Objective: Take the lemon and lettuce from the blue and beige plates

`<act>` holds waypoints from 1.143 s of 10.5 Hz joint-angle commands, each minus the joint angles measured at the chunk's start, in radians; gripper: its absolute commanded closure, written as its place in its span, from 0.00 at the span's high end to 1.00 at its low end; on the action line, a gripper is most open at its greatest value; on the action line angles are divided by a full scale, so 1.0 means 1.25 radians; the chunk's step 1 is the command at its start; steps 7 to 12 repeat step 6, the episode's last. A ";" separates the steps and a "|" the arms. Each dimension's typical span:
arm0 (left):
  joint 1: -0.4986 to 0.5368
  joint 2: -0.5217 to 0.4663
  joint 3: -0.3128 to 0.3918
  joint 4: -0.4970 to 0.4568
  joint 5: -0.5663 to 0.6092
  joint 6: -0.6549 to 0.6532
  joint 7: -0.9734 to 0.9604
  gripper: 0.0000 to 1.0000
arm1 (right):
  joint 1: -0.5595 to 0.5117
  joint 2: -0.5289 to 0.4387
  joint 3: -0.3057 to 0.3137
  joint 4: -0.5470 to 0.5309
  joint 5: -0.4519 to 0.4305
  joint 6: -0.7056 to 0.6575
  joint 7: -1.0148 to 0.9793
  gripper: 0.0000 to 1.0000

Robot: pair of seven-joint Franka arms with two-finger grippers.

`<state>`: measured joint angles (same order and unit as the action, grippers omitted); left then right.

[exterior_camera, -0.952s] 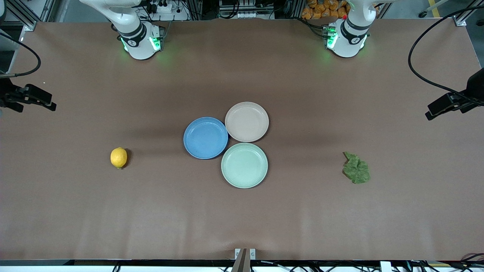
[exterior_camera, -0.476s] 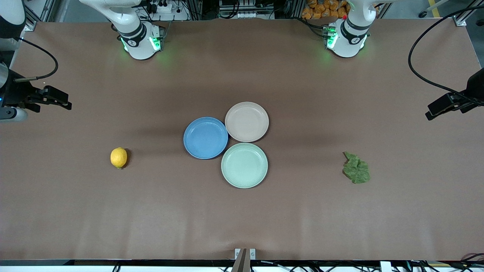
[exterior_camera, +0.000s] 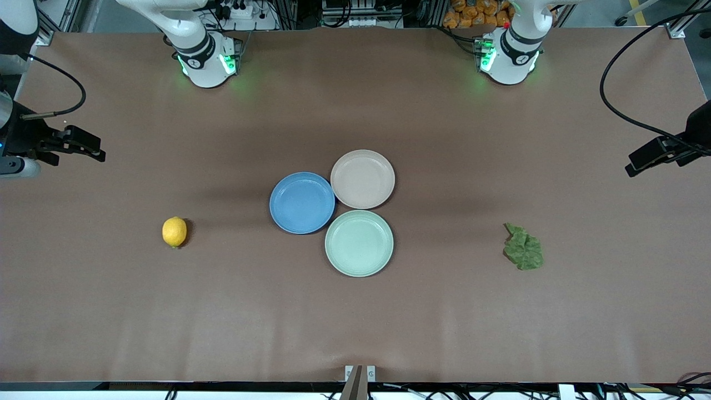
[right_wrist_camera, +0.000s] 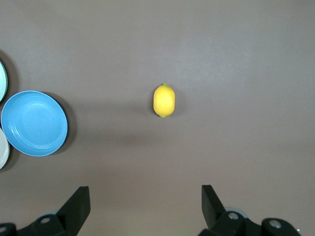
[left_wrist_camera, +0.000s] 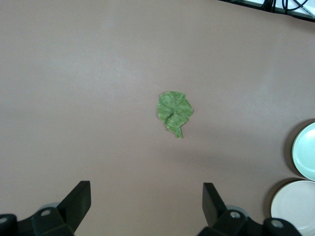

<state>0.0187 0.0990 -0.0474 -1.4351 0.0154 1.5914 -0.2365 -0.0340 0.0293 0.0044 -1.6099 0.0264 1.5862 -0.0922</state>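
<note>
**Both claws hanging wide, plates bare**

Left gripper (left_wrist_camera: 142, 206) is hanging over bare table at the left arm's end, fingers (left_wrist_camera: 78, 201) spread wide and holding nothing. Right gripper (right_wrist_camera: 142, 206) is doing the same at the right arm's end, fingers (right_wrist_camera: 78, 204) wide apart and empty.

You're seeing the lemon (exterior_camera: 174, 231) sitting on the brown table (exterior_camera: 355, 322), well apart from the plates, toward the right arm's end. The lettuce (exterior_camera: 523, 246) is lying flat on the table toward the left arm's end, also well apart from the plates. The blue plate (exterior_camera: 302, 203) and the beige plate (exterior_camera: 362, 179) are sitting mid-table, rims touching, with a mint-green plate (exterior_camera: 359, 243) touching both and nearer the front camera. All three are carrying nothing.

You're getting only part of each arm: both are running out of the front view at its top, and both grippers are being cut off at its side edges. Wrist views are clipping the plates at their edges, too. No readable label or writing is showing on anything.
</note>
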 commanded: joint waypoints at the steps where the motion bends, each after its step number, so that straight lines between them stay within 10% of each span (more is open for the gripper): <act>1: 0.002 0.005 0.004 0.014 -0.011 -0.008 0.017 1.00 | -0.001 -0.025 0.000 -0.023 -0.002 0.013 -0.005 1.00; 12: 0.002 0.009 0.002 0.014 -0.011 -0.007 0.017 1.00 | -0.003 -0.026 -0.010 -0.019 -0.004 0.023 -0.001 1.00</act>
